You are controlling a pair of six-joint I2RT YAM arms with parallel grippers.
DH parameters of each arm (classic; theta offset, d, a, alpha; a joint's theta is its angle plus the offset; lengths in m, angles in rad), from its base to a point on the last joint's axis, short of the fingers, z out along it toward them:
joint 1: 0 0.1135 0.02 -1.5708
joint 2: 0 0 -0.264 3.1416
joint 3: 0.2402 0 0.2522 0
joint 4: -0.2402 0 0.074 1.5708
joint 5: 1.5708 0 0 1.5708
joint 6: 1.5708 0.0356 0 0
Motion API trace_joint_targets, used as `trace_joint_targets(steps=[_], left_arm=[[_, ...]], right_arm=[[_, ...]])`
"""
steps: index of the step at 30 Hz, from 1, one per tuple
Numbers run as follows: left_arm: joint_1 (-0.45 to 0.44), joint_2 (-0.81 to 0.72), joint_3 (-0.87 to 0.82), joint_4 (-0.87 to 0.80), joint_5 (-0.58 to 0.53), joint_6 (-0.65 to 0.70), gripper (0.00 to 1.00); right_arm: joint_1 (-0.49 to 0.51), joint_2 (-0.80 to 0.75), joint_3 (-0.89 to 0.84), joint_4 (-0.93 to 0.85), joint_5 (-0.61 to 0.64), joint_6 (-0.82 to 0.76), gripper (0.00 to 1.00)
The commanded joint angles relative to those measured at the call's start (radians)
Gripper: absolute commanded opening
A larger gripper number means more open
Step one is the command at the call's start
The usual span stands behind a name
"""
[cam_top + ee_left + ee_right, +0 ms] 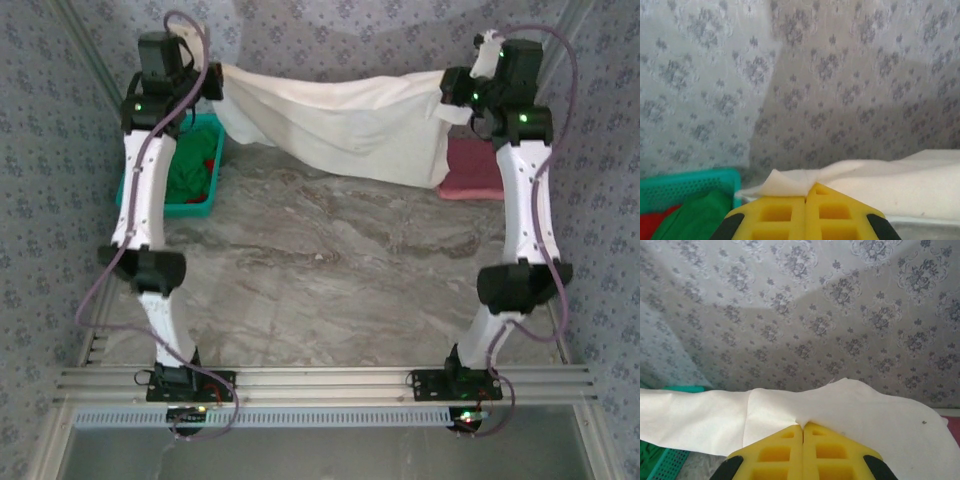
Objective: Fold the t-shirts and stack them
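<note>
A cream-white t-shirt (340, 125) hangs stretched in the air across the back of the table, held at both ends. My left gripper (212, 80) is shut on its left corner; in the left wrist view the yellow fingers (790, 212) pinch the cloth (790, 182). My right gripper (452, 98) is shut on its right end, where the cream cloth (850, 410) bunches at the closed yellow fingertips (830, 447). A dusty pink t-shirt (475, 170) lies flat on the table at the back right, partly behind the hanging shirt.
A teal mesh basket (205, 205) with green and red clothes stands at the back left, under my left arm. Patterned walls close in behind and on both sides. The marbled tabletop (330, 270) stretches between the arms.
</note>
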Motion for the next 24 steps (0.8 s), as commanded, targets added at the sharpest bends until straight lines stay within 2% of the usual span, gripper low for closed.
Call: trace_joint_targets(steps=[1, 2, 4, 6, 8, 11, 12, 13, 14, 15, 16, 17, 19, 21, 24], left_arm=[[-0.036, -0.354, -0.687, 0.44, -0.087, 0.002, 0.0], [-0.036, -0.458, -0.891, 0.563, -0.111, -0.036, 0.0], [-0.038, -0.585, -1.137, 0.609, -0.192, -0.1, 0.0], [-0.04, -0.689, -1.39, 0.674, -0.225, -0.16, 0.0], [-0.047, -0.795, -1.596, 0.667, -0.24, -0.216, 0.0], [-0.056, -0.995, -1.788, 0.556, -0.271, -0.275, 0.0], [-0.057, -1.06, -1.822, 0.499, -0.269, -0.288, 0.0], [-0.057, -1.128, -1.85, 0.433, -0.273, -0.307, 0.0], [-0.057, -1.199, -1.872, 0.368, -0.273, -0.323, 0.11], [-0.057, -1.256, -1.884, 0.325, -0.275, -0.329, 0.3], [-0.057, -1.318, -1.894, 0.294, -0.286, -0.347, 0.58], [-0.057, -1.38, -1.904, 0.288, -0.269, -0.34, 0.74], [-0.057, -1.456, -1.912, 0.317, -0.238, -0.315, 0.76], [-0.057, -1.452, -1.896, 0.362, -0.221, -0.296, 0.77], [-0.056, -1.272, -1.784, 0.332, -0.127, -0.248, 0.74]], right_arm=[[0.021, -0.173, -0.294, 0.184, -0.003, -0.023, 0.0], [0.028, -0.231, -0.401, 0.215, 0.002, -0.015, 0.0], [0.046, -0.331, -0.581, 0.222, 0.017, 0.001, 0.0], [0.073, -0.446, -0.787, 0.217, 0.032, 0.021, 0.0], [0.101, -0.583, -1.021, 0.23, 0.07, 0.064, 0.0], [0.111, -0.801, -1.27, 0.154, 0.104, 0.154, 0.01], [0.113, -0.857, -1.309, 0.1, 0.114, 0.173, 0.07], [0.111, -0.915, -1.343, 0.034, 0.12, 0.194, 0.19], [0.108, -0.957, -1.369, -0.036, 0.098, 0.206, 0.33], [0.102, -0.981, -1.38, -0.074, 0.103, 0.211, 0.46], [0.095, -0.992, -1.378, -0.112, 0.103, 0.212, 0.59], [0.087, -0.989, -1.367, -0.135, 0.093, 0.202, 0.62], [0.072, -0.961, -1.326, -0.15, 0.076, 0.18, 0.62], [0.063, -0.913, -1.284, -0.131, 0.032, 0.171, 0.62], [0.057, -0.823, -1.249, -0.099, -0.012, 0.18, 0.62]])
